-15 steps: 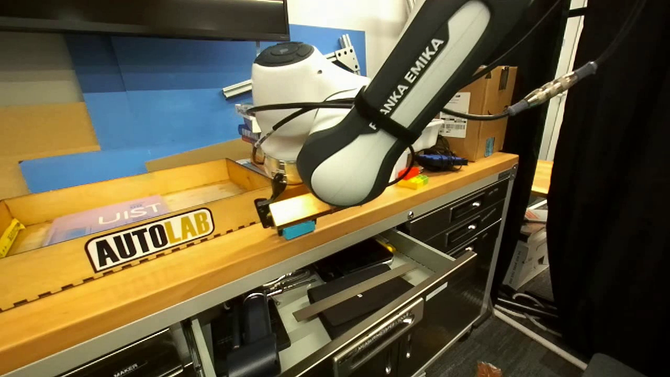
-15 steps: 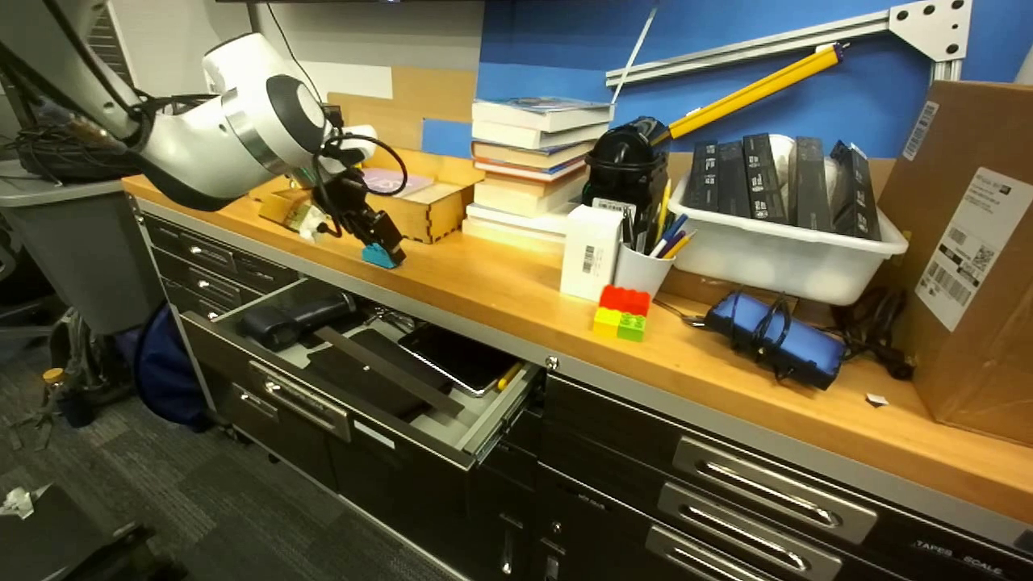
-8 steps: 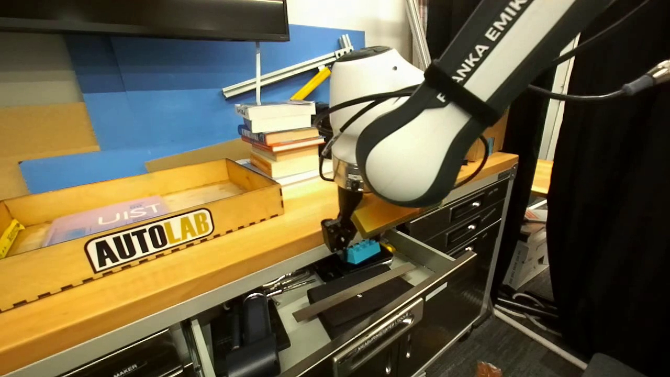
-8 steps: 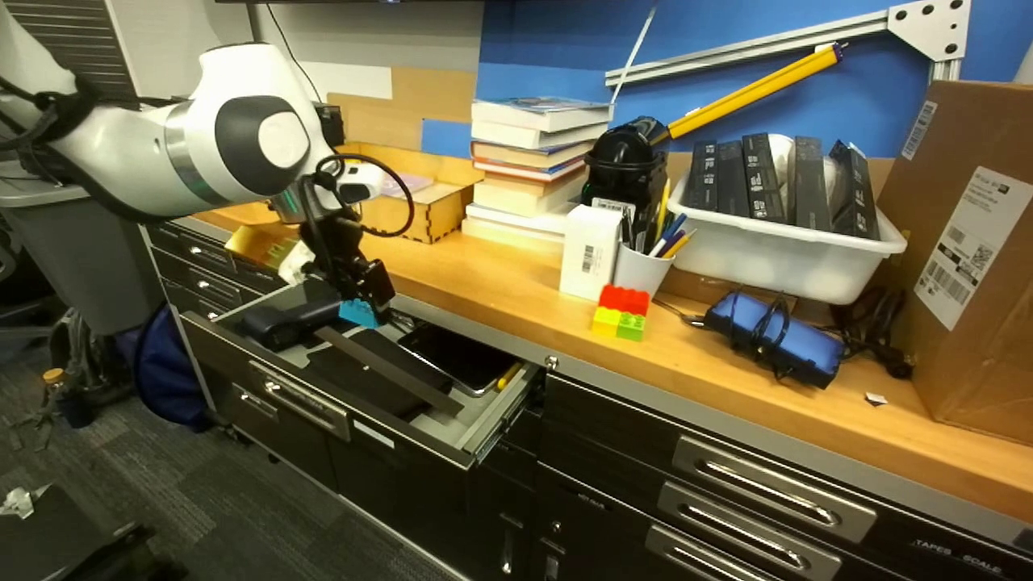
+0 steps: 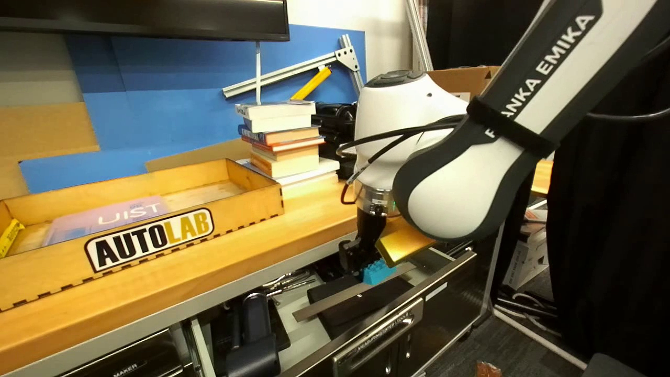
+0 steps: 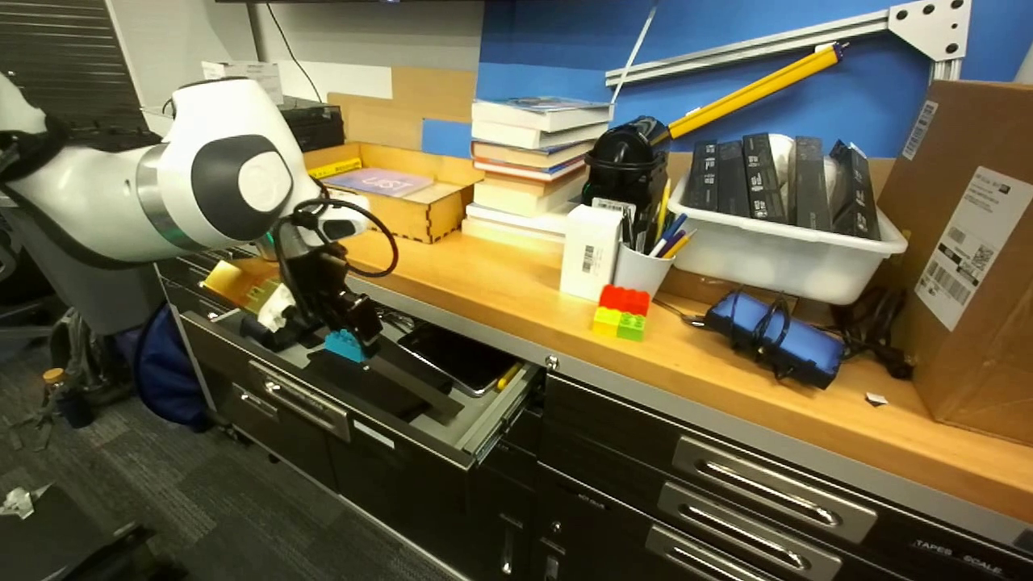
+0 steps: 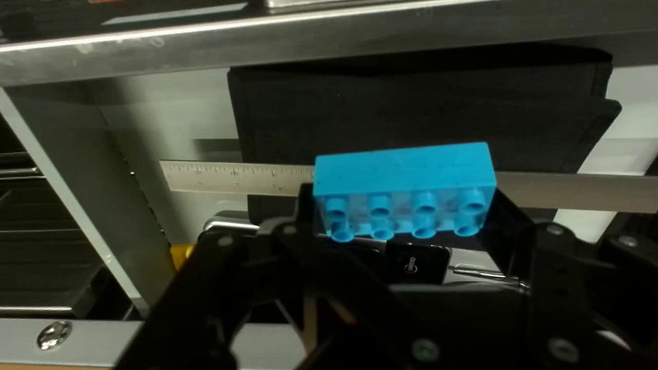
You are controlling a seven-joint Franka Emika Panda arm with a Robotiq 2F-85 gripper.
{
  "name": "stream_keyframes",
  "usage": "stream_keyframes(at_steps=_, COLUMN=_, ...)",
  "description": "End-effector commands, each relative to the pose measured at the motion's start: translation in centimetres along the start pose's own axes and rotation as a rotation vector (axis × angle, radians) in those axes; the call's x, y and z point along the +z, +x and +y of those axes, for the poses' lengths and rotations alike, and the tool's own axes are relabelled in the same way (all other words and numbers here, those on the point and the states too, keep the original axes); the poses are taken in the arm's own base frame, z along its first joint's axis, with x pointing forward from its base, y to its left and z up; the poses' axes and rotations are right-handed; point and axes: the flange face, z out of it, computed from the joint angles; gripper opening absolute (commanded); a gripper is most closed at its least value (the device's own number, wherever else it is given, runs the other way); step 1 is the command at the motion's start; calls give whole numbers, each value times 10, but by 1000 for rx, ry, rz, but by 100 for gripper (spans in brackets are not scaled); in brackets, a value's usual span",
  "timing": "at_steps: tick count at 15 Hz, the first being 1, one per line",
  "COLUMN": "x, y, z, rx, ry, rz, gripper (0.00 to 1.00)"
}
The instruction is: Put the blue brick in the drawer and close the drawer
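I'm holding the blue brick [image 7: 404, 169] clamped in the gripper [image 7: 404, 208] over the pulled-out drawer [image 7: 205, 49]; exact height's looking unclear.

An AUTOLAB sign [image 5: 150, 239], a Franka Emika robot arm [image 5: 481, 173] and labelled drawers [image 6: 767, 488] beneath the front edge of the surface [image 6: 484, 266] mark a robotics lab.

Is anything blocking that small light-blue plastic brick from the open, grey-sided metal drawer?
Nothing visible blocks it. The black gripper holds the small light-blue plastic brick over the open, grey-sided metal drawer. A long grey metal-looking ruler and flat black case lie below; it may land on them.
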Motion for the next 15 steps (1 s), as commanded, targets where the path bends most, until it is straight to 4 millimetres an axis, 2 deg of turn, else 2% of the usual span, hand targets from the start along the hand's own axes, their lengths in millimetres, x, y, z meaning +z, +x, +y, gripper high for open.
stream_keyframes(at_steps=1, x=-4, y=-12, z=-4, rx=10, ry=5, rz=46, gripper=95)
stream_keyframes(at_steps=2, x=-4, y=-14, z=-4, rx=-2, ry=-4, rz=43, gripper=99)
stream_keyframes(at_steps=7, x=-10, y=-22, z=13, rx=-4, ry=-43, rz=20, gripper=100)
stream_keyframes(at_steps=12, x=-2, y=-56, z=44, rx=-32, ry=-116, rz=-230, gripper=100)
stream_keyframes(at_steps=15, x=8, y=-69, z=50, rx=-124, ry=-151, rz=-309, gripper=100)
